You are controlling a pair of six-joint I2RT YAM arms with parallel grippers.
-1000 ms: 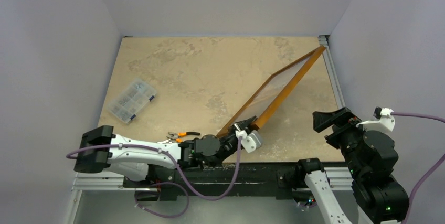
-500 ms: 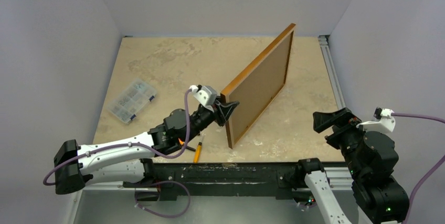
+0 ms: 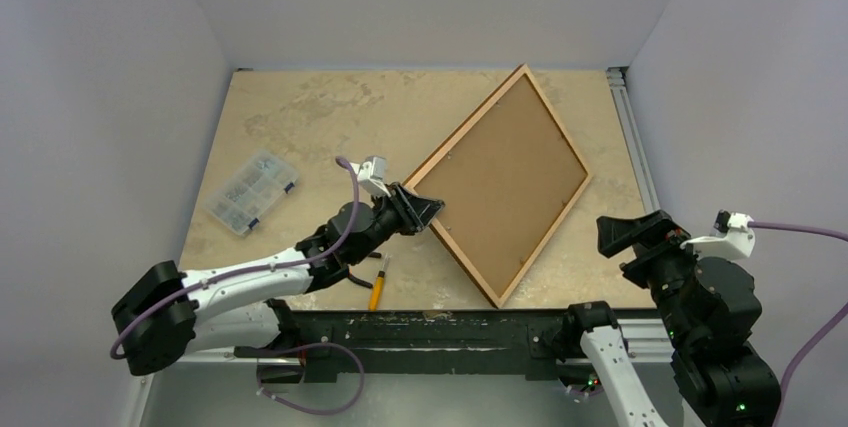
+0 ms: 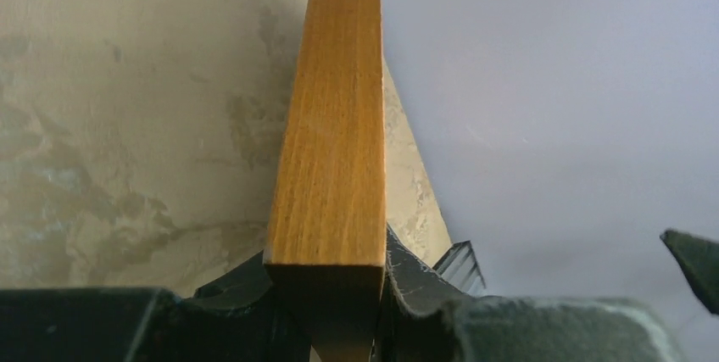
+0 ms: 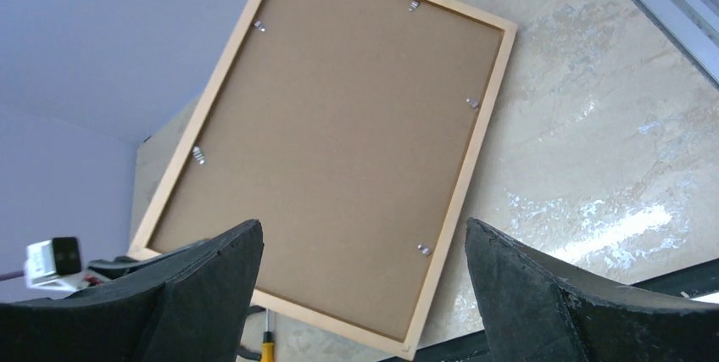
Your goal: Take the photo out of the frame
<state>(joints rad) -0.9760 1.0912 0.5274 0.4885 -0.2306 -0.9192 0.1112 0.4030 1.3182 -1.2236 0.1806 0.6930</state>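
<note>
The frame (image 3: 463,125) is face down but still tilted, its left corner held up over the table, turned like a diamond. The photo's plain brown board back (image 3: 505,177) faces up inside it, held by small metal clips (image 5: 421,249); the printed side is hidden. My left gripper (image 3: 425,209) is shut on the frame's left corner. In the left wrist view the orange-brown moulding (image 4: 335,125) runs away from between my left gripper's (image 4: 335,294) jaws. My right gripper (image 3: 630,234) is open and empty, raised near the table's right front corner. In the right wrist view the right gripper (image 5: 363,225) looks down on the board (image 5: 339,142) and the frame (image 5: 475,167).
A yellow-handled screwdriver (image 3: 377,292) lies near the front edge under the left arm, also in the right wrist view (image 5: 266,347). A clear parts box (image 3: 251,192) sits at the left. A metal rail (image 3: 632,137) runs along the table's right edge. Grey walls enclose the table.
The left gripper swung the frame from a low tilt up onto its edge, then tipped it over, back side up, and is still lowering it. The right arm barely moved.
</note>
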